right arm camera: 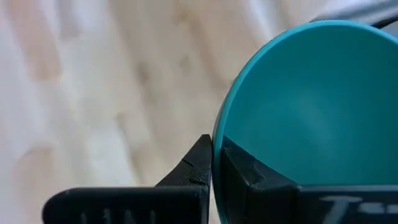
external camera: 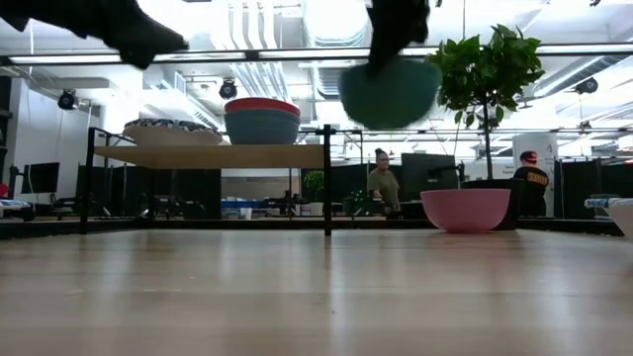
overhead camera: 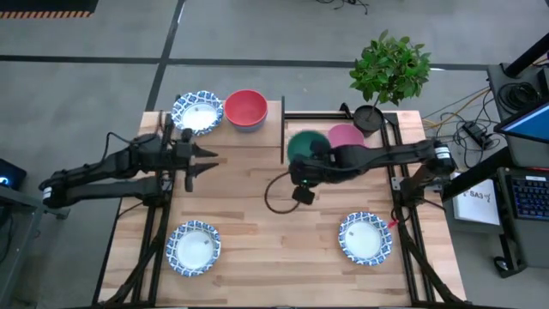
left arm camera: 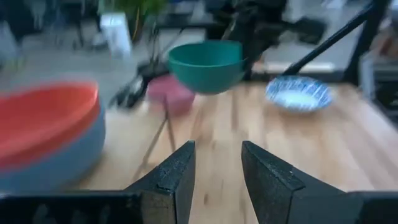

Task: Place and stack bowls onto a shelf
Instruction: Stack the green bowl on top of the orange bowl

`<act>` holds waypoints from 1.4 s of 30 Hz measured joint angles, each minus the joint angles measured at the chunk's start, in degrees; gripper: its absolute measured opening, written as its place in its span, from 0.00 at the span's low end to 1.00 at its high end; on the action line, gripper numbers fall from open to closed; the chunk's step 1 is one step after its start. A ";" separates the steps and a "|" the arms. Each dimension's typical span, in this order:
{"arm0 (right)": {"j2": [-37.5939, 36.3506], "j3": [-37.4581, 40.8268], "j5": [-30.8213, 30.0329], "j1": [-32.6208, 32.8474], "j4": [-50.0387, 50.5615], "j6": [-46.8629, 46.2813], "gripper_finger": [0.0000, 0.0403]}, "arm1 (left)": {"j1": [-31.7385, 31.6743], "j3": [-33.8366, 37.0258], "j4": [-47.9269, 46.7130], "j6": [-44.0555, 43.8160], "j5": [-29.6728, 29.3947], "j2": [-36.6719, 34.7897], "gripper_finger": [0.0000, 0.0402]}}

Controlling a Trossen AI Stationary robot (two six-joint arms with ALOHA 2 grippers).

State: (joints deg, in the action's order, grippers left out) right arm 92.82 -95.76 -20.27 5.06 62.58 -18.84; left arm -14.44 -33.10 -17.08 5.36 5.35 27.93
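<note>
My right gripper (overhead camera: 307, 163) is shut on the green bowl (overhead camera: 303, 142) and holds it in the air to the right of the shelf (external camera: 213, 155), above shelf height in the low view (external camera: 389, 91). On the shelf stand a red bowl nested in a blue bowl (external camera: 262, 121) and a white blue-rimmed bowl (overhead camera: 197, 112). The pink bowl (external camera: 465, 210) rests on its base on the table. My left gripper (left arm camera: 217, 168) is open and empty, in front of the shelf (overhead camera: 202, 163). My right gripper pinches the green bowl's rim (right arm camera: 217, 140), one finger inside the bowl (right arm camera: 249, 177) and one outside (right arm camera: 196, 165). The bowl hangs below the gripper, lifted clear of the table, its opening up.
Two white blue-rimmed bowls lie on the table near its front edge, one left (overhead camera: 193, 247) and one right (overhead camera: 365, 238). A black plant pot with a leafy plant (overhead camera: 369, 118) stands at the far right by the pink bowl. People stand in the room beyond (external camera: 381, 178).
</note>
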 joint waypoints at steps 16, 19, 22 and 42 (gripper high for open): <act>5.50 -19.95 1.19 -12.27 -17.37 30.69 0.02 | -0.02 -0.18 2.88 2.85 -0.12 -15.54 0.28; 8.72 -23.20 5.75 -15.80 -17.71 33.20 0.02 | -0.01 -0.09 2.29 2.73 -0.12 -18.76 0.28; 12.18 -26.52 8.75 -18.41 -17.85 34.78 0.02 | -0.02 0.18 1.96 2.55 -0.14 -21.52 0.28; 27.10 -39.19 10.22 -19.72 -18.31 42.67 0.02 | 0.00 1.02 1.97 2.94 -0.27 -26.48 0.28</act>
State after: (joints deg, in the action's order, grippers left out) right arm 119.91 -134.96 -10.04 -14.67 44.27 23.83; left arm -14.44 -32.08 -15.11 8.29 5.08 1.45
